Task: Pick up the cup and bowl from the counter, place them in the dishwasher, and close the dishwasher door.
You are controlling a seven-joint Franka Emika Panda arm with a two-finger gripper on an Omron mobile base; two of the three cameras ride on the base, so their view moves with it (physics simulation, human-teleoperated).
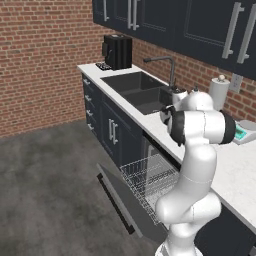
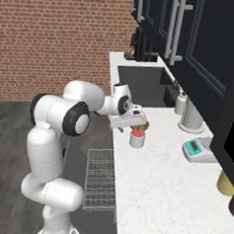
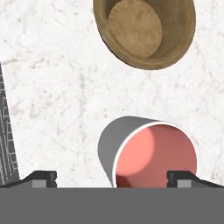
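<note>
The white cup (image 3: 153, 157) with its red-pink inside stands upright on the white counter (image 3: 52, 87). My gripper (image 3: 114, 179) hovers open just above it, offset so one fingertip (image 3: 188, 178) lies over the cup's rim and the other over bare counter. The brown bowl (image 3: 144, 30) sits a little beyond the cup. From the right base view the cup (image 2: 137, 138) is below the gripper (image 2: 127, 127), and the bowl (image 2: 142, 125) is partly hidden behind the hand. The dishwasher door (image 1: 117, 197) hangs down open with the wire rack (image 1: 147, 180) pulled out.
A sink (image 1: 140, 87) with a faucet lies further along the counter, and a black coffee machine (image 1: 117, 51) stands at its far end. A paper towel roll (image 2: 192, 114), a teal scale (image 2: 198, 149) and a yellow jar (image 2: 226, 183) stand near the wall. Dark cabinets hang overhead.
</note>
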